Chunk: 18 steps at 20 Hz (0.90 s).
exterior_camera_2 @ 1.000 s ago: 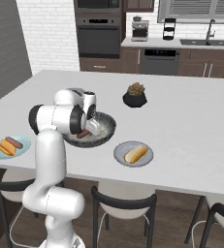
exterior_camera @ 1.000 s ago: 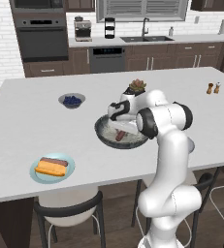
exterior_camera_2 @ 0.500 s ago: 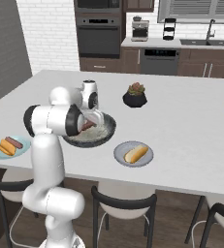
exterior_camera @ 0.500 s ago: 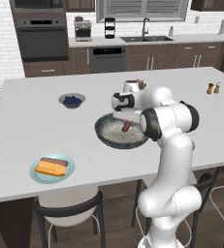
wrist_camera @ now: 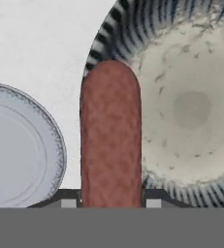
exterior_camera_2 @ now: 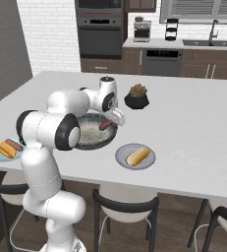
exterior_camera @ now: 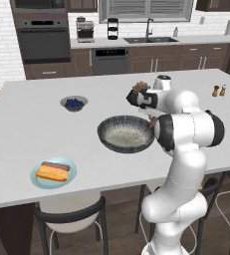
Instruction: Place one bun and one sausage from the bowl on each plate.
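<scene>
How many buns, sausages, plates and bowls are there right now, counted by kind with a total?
Buns: 2, one on the blue-green plate, one on the grey plate.
Sausages: 2, one on the blue-green plate, one in the gripper.
Plates: 2, blue-green and grey.
Bowls: 2, the big bowl and the blueberry bowl.
Total: 8.

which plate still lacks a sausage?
The grey plate nearest the bowl: it holds only a bun. The blue-green plate already has bun and sausage.
</scene>
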Tool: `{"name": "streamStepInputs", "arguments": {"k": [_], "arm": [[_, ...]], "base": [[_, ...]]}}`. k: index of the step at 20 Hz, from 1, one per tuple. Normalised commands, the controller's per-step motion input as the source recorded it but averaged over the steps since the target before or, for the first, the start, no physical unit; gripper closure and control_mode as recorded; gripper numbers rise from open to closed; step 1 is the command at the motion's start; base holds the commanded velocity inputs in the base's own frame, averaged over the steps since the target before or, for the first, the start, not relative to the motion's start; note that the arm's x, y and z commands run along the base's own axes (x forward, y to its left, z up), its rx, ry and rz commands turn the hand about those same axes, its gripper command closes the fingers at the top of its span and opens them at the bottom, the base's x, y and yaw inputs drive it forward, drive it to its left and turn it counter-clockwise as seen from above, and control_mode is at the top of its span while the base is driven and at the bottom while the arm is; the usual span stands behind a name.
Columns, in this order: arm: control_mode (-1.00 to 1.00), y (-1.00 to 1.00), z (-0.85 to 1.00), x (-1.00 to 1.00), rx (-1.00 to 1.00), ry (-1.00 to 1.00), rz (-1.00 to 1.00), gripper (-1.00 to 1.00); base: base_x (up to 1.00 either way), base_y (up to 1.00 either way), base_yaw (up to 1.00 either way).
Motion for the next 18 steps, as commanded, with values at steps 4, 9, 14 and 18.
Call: {"name": "streamStepInputs", "arguments": {"k": [4, 9, 14, 18], "arm": [[-1.0, -1.0, -0.12, -0.1, 0.27, -0.05, 0.1, 1.0], [-1.0, -0.97, 0.22, 0.0, 0.13, 0.02, 0.08, 1.0], [-1.0, -0.27, -0.32, -0.1, 0.01, 0.0, 0.08, 1.0], [-1.0, 0.02, -0.52, -0.15, 0.0, 0.0, 0.11, 1.0]], "base": [[0.0, 0.0, 0.0], [0.0, 0.0, 0.0], [0.0, 0.0, 0.0], [0.0, 0.0, 0.0]]}}
